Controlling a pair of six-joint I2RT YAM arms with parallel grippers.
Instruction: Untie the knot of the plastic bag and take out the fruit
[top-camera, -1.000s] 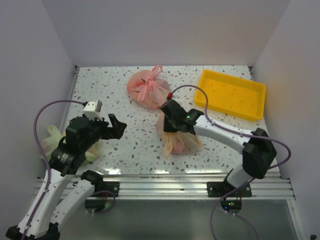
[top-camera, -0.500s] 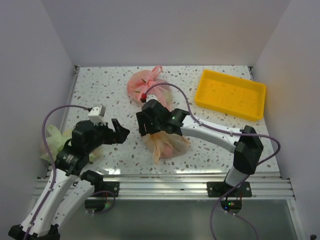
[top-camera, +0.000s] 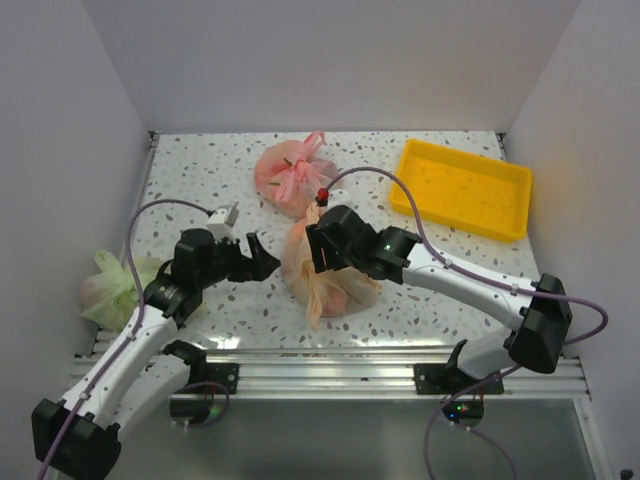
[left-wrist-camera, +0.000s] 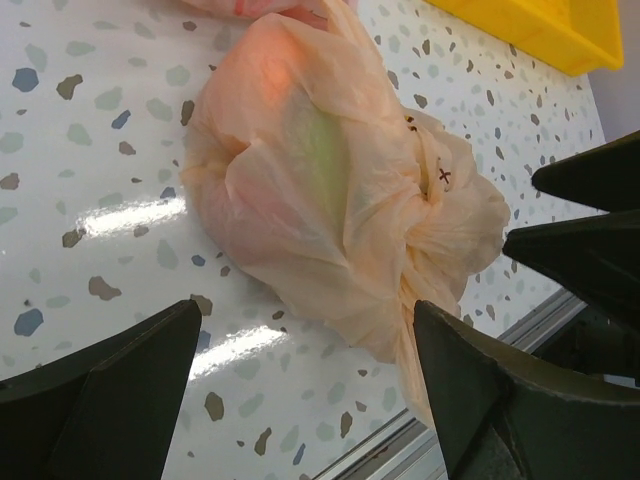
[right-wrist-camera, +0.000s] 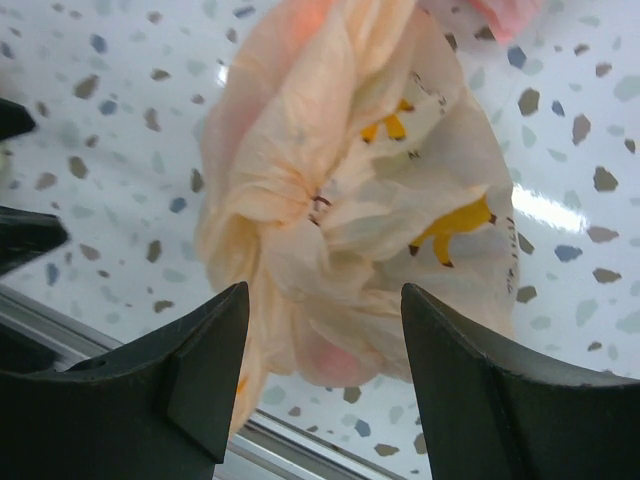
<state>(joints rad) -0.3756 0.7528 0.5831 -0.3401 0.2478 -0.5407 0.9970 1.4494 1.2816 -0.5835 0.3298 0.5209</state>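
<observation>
Plastic bag (top-camera: 335, 285): thin, crinkly, translucent peach-orange film bunched into a lumpy mound on the speckled counter (top-camera: 200, 180). It sits under your right hand (top-camera: 322, 258) and just ahead of your left hand (top-camera: 262, 257).
Knot (left-wrist-camera: 425, 205): a tight twist of film with a loose tail trailing from it.
Fruit (left-wrist-camera: 320, 150): only soft green, red, yellow and orange patches show through the film.
Left hand: fingers spread wide, gripping nothing.
Right hand: fingers spread, straddling the bag's top; you cannot tell whether they touch it.
Around: a pink bag (top-camera: 293, 175) lies just beyond your right hand, a yellow tray (top-camera: 462, 187) off to its right, and a pale green bag (top-camera: 110, 285) behind your left hand.
</observation>
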